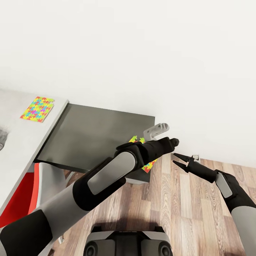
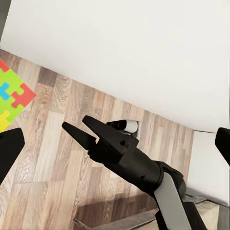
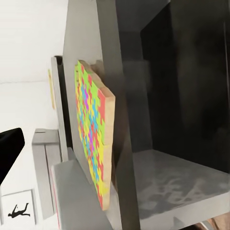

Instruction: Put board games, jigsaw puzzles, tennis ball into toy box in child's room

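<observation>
Left gripper (image 1: 170,143): fingers spread wide, nothing held, hovering past the near right corner of the table's dark grey wing (image 1: 92,135), above the floor beside one jigsaw puzzle (image 1: 149,165) and hiding its middle from the head view. Puzzle lies flat and pattern-up, rectangular so with a long axis, one corner poking past the wing's edge over the wooden floor (image 1: 185,206); probably usable as an overhang to get a finger beneath so thin a slab. Right gripper (image 1: 179,159): jaws parted and empty, waiting just beside that corner over the floor, tips aimed at it, apparently to take the exposed edge.
</observation>
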